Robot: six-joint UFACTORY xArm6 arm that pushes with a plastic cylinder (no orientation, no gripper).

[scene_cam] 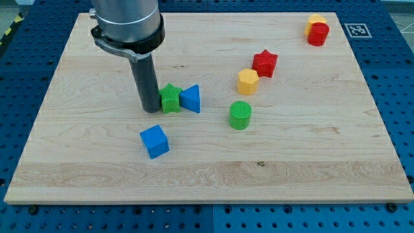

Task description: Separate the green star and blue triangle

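Observation:
The green star (171, 98) lies left of the board's middle, touching the blue triangle (191, 98) on its right side. My tip (152, 110) rests on the board right against the green star's left side. The rod rises from there to the arm's dark collar at the view's top.
A blue cube (154, 141) lies below the tip. A green cylinder (240, 114) sits right of the triangle. A yellow hexagon (247, 81) and a red star (264, 63) lie further right. A red block (317, 33) with a yellow block (315, 21) behind it sits at the top right. The wooden board (310, 162) ends in blue pegboard.

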